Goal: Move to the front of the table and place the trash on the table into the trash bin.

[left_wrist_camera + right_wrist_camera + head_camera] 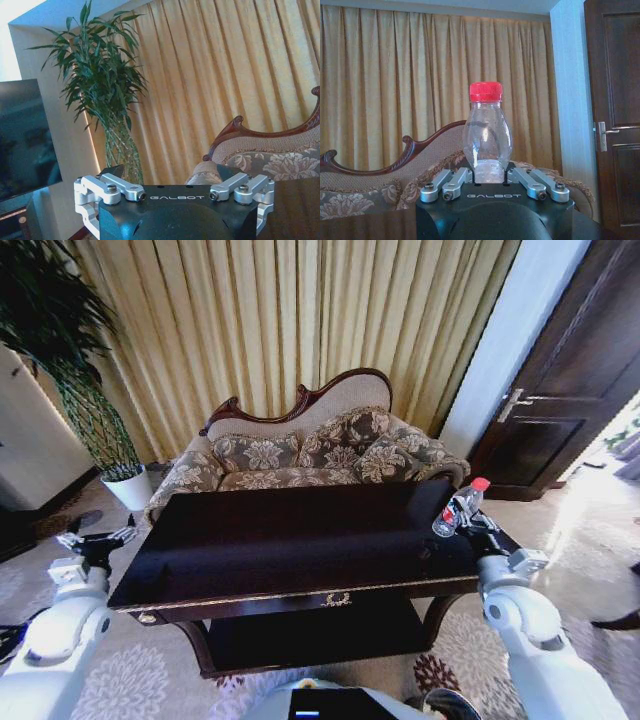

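1. The right hand (470,521) is closed on a clear plastic bottle with a red cap (458,508), pinching its middle; the right wrist view shows the bottle (487,135) standing upright between the fingers (444,184).
2. The bottle is lifted off the large dark glossy bench with gold trim (290,540), over that bench's right end.
3. The left hand (97,540) hangs just off the bench's left end, fingers (107,186) spread and holding nothing.
4. A patterned sofa with a carved wood frame (310,450) stands behind the bench, a tall potted plant (75,390) off its far left corner, a dark door (560,380) beyond its right end.
5. Progress, as I judge it: the robot is at the bench's front and the bottle is picked up. The bench top looks bare of other litter. Dropping the bottle in the bin remains.
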Robot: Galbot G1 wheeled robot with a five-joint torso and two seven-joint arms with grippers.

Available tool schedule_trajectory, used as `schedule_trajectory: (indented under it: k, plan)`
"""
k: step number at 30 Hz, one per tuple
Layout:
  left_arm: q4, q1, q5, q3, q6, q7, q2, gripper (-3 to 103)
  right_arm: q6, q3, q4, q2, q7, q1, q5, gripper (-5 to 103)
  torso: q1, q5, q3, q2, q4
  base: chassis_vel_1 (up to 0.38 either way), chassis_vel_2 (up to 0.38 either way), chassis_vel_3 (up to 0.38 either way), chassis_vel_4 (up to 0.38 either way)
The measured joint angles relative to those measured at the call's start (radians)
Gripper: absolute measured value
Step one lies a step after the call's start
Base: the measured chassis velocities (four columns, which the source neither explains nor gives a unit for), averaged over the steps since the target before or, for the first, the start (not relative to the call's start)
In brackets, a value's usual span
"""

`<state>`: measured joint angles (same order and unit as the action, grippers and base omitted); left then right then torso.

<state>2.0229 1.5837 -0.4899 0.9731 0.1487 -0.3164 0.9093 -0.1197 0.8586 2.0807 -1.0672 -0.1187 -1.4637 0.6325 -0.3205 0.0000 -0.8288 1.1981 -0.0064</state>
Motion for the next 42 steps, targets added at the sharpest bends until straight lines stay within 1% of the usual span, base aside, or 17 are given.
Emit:
schedule_trajectory:
  k: [3, 5, 6, 18, 28, 33, 38, 42]
  plan:
    - [-0.005, 0.017, 0.0, 0.01, -0.014, 0.005, -0.003, 100, 0.001, -0.003, -0.011, -0.003, 0.0, 0.0, -0.001, 25, 0.0, 0.0001, 0.0, 0.0, 0.0001, 0.0, 0.0, 0.0, 0.0]
    - [-0.006, 0.021, 0.0, 0.01, -0.015, 0.006, -0.002, 100, 0.002, -0.003, -0.012, -0.003, 0.0, -0.005, -0.001, 25, 0.0, 0.0, 0.0, 0.0, 0.0001, 0.0, 0.0, 0.0, 0.0]
    - [-0.007, 0.023, 0.002, 0.01, -0.016, 0.007, -0.001, 100, 0.006, -0.002, -0.015, -0.002, 0.0, -0.009, 0.0, 25, 0.0, 0.0, 0.0, 0.0, -0.0003, 0.0, 0.0, 0.0, 0.0]
    - [-0.014, 0.014, 0.016, -0.009, -0.017, 0.011, -0.005, 100, 0.012, -0.005, -0.026, 0.0, 0.0, 0.003, 0.0, 25, 0.0, -0.0001, 0.0, 0.0, -0.0002, 0.036, -0.047, -0.038, 0.043]
    - [-0.016, 0.012, 0.017, -0.009, -0.018, 0.011, -0.013, 100, 0.025, -0.017, -0.045, 0.0, 0.0, 0.018, 0.001, 25, 0.0, 0.0, 0.0, 0.0, 0.0, 0.181, -0.185, -0.172, 0.187]
    - [-0.017, 0.009, 0.019, -0.015, -0.018, 0.012, -0.014, 100, 0.03, -0.021, -0.055, -0.002, 0.0, 0.019, 0.0, 25, 0.0, 0.0001, 0.0, 0.0, -0.0004, 0.188, -0.202, -0.187, 0.187]
    - [-0.02, 0.003, 0.027, -0.031, -0.018, 0.012, -0.01, 100, 0.037, -0.027, -0.066, -0.011, 0.0, 0.026, -0.002, 25, 0.0, -0.0001, 0.0, 0.0, 0.0001, 0.177, -0.192, -0.167, 0.187]
    - [-0.021, 0.0, 0.027, -0.037, -0.018, 0.012, -0.009, 100, 0.039, -0.032, -0.072, -0.018, 0.0, 0.028, -0.006, 25, 0.0, -0.0003, 0.0, 0.0, 0.0, 0.203, -0.184, -0.192, 0.183]
